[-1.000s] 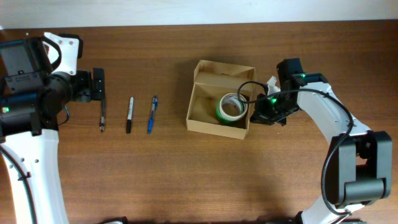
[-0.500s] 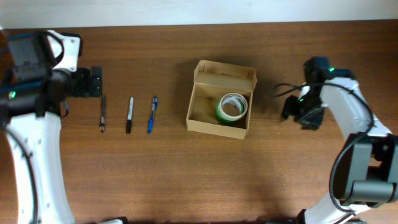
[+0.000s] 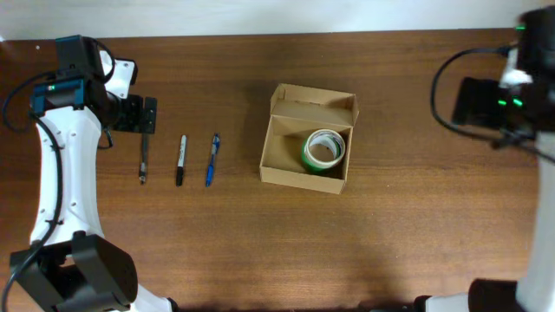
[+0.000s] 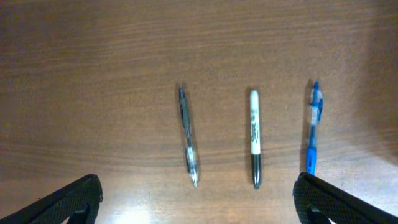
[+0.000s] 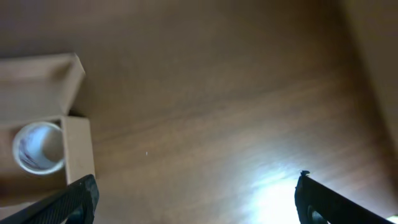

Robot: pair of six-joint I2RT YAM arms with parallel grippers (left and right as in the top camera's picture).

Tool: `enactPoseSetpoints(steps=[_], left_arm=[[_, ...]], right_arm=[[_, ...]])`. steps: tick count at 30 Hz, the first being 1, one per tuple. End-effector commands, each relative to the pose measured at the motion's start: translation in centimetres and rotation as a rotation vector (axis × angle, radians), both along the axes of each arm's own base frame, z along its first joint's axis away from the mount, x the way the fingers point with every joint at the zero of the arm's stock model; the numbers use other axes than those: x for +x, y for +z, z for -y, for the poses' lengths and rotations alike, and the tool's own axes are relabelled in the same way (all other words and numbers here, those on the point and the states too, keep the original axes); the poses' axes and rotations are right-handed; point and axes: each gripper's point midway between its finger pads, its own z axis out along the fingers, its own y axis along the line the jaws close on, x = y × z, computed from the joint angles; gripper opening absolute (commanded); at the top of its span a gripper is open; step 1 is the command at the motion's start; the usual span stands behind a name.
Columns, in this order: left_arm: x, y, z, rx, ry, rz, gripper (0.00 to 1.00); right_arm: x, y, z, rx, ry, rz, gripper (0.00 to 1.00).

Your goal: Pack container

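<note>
Well left of the container (image 3: pixel 305 149), the grey pen (image 3: pixel 143 162) was found nearest the left gripper (image 3: pixel 143 117), whose jaws were spread empty.

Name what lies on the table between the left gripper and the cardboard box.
A grey pen right by the left gripper, then a black-and-white marker and a blue pen, all parallel, before the box; the overhead view shows it.
</note>
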Motion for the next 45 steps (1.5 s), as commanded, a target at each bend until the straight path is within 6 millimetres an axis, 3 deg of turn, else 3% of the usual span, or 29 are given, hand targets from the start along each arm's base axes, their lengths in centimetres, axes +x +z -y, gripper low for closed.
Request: enactPoseSetpoints(steps=[1, 8, 14, 23, 26, 31, 40, 45], left_arm=[[-0.7, 0.4, -1.1, 0.045, -0.016, -0.012, 1.0], [-1.7, -1.0, -2.1, 0.01, -0.071, -0.047, 0.98], [-3.8, -6.0, -5.1, -0.015, 0.018, -0.108, 0.93], [-4.4, -10.6, -4.7, -0.074, 0.014, -0.089, 0.89], [-4.2, -11.4, -4.7, -0.069, 0.013, -0.073, 0.82], [-3.5, -12.4, -5.1, -0.057, 0.016, -0.05, 0.79], [-3.5, -17.4, -5.2, -0.123, 0.105, -0.141, 0.7], [-3.4, -18.6, -4.9, -0.144, 0.136, -0.157, 0.65]], right_arm=[[-1.4, 3.4, 0.4, -0.051, -0.003, 0.099, 0.99], [-4.5, 6.9, -1.3, -0.087, 0.076, 0.223, 0.99], [-6.4, 8.4, -1.6, -0.094, 0.088, 0.284, 0.99], [-8.7, 9.7, -1.6, -0.093, 0.087, 0.344, 0.99], [-9.3, 9.9, -1.6, -0.093, 0.087, 0.36, 0.99], [-9.5, 10.0, -1.8, -0.081, 0.096, 0.365, 0.99], [-9.4, 9.8, -2.2, -0.063, 0.112, 0.363, 0.99], [-9.4, 9.8, -2.3, -0.058, 0.116, 0.363, 0.99]])
